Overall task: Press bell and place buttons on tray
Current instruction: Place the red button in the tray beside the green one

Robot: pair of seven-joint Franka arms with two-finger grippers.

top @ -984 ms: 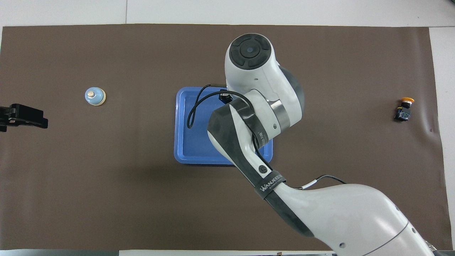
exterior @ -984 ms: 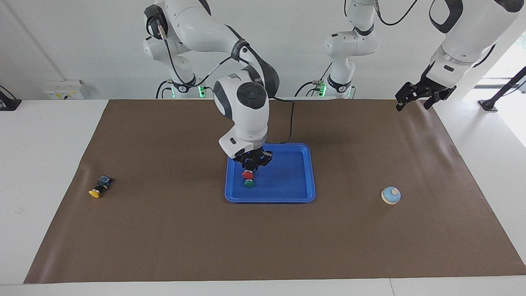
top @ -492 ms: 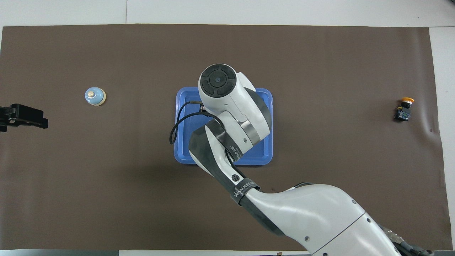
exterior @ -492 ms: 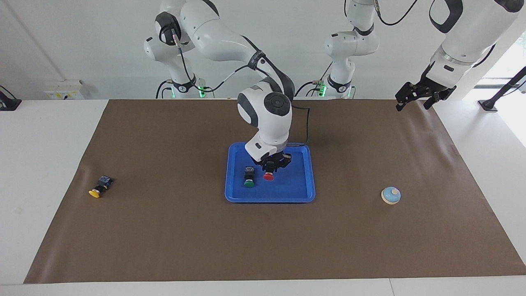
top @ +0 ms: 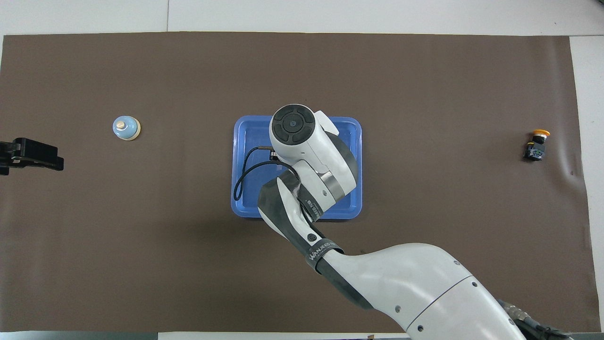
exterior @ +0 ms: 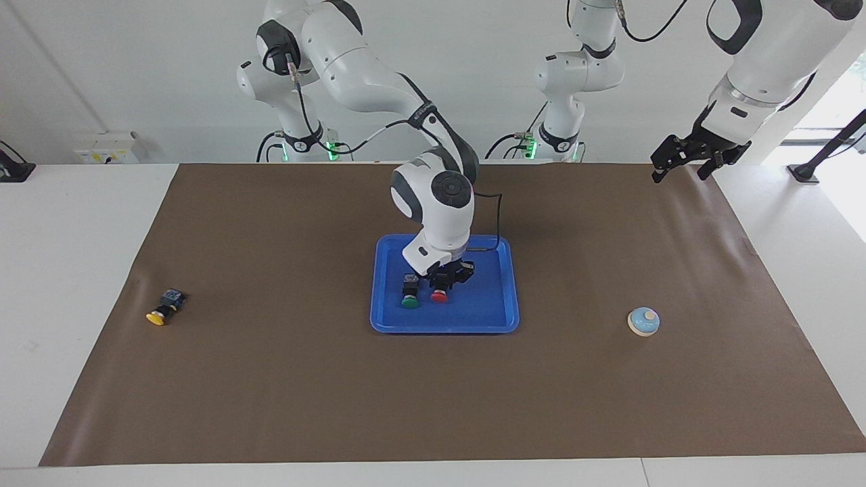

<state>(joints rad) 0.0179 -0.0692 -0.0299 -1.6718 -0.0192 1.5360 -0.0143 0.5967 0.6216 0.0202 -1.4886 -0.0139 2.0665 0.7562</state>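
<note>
The blue tray (exterior: 500, 323) lies mid-mat, its rim also showing in the overhead view (top: 243, 141). A green button (exterior: 409, 302) lies on the tray. Beside it, toward the left arm's end, hangs the red button (exterior: 439, 296), low over the tray floor with my right gripper (exterior: 443, 283) shut on it. In the overhead view the right arm hides both. The yellow button (exterior: 157, 316) (top: 536, 144) lies on its side on the mat at the right arm's end. The bell (exterior: 643, 321) (top: 126, 128) stands at the left arm's end. My left gripper (exterior: 680, 169) (top: 33, 156) waits open, raised over the mat's end.
A brown mat (exterior: 270, 379) covers the white table (exterior: 67, 270). A black cable (exterior: 498, 216) loops from the right wrist over the tray toward the left arm's end. A white box (exterior: 108, 147) sits against the wall.
My right gripper has carried the red button from above the green one sideways toward the left arm's end and lowered it into the tray. The left arm has not moved.
</note>
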